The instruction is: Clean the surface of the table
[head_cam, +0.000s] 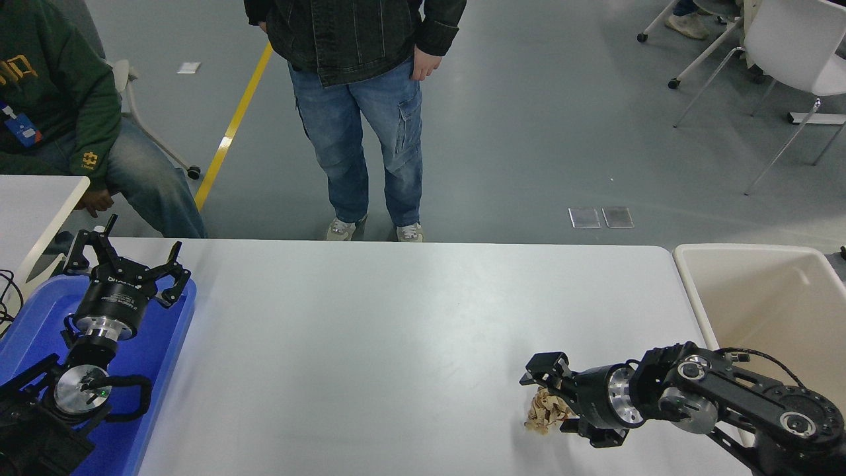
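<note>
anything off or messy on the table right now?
Only one thing: a crumpled brown paper wad on the table surface, near its right front. The right gripper is open around it. The left gripper is parked over the blue tray.
</note>
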You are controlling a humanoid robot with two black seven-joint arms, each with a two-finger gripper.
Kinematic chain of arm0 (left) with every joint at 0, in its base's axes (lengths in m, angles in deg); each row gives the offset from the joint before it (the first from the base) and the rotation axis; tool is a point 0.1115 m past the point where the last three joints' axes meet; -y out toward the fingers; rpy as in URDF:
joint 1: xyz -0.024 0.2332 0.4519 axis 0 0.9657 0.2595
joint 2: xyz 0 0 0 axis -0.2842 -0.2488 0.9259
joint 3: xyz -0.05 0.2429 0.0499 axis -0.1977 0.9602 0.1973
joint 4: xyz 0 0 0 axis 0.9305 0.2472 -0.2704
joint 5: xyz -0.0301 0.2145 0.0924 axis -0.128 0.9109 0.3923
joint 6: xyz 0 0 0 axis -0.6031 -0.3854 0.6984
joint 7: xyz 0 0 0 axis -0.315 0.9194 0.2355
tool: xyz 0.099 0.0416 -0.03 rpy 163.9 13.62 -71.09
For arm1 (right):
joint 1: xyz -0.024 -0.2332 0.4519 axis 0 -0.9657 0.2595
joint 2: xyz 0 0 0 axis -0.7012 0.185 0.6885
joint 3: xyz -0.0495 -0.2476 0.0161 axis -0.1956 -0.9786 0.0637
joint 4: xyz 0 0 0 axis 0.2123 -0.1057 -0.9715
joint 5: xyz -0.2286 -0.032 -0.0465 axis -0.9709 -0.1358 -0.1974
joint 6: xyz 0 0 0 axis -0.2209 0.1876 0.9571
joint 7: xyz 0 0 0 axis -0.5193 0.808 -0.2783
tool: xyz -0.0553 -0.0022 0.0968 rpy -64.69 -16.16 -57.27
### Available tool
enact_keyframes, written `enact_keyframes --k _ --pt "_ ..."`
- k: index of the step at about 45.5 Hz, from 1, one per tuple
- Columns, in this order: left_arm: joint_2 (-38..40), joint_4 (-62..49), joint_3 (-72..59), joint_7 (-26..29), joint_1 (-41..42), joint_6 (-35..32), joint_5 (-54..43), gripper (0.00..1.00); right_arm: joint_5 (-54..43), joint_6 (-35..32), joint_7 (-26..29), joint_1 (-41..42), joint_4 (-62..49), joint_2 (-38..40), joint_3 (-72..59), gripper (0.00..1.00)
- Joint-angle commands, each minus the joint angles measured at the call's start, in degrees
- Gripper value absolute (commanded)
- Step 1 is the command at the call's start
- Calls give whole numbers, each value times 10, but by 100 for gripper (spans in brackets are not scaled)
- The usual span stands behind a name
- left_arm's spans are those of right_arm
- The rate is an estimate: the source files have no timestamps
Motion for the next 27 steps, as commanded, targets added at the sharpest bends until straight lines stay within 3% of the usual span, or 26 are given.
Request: enact_keyframes --k 1,27 --pt "0 0 0 0 0 -1 0 100 -4 0 -2 17 -25 -10 -3 100" --pt "0 0 0 -1 0 0 0 100 -35 0 -8 15 -77 -42 -19 96"
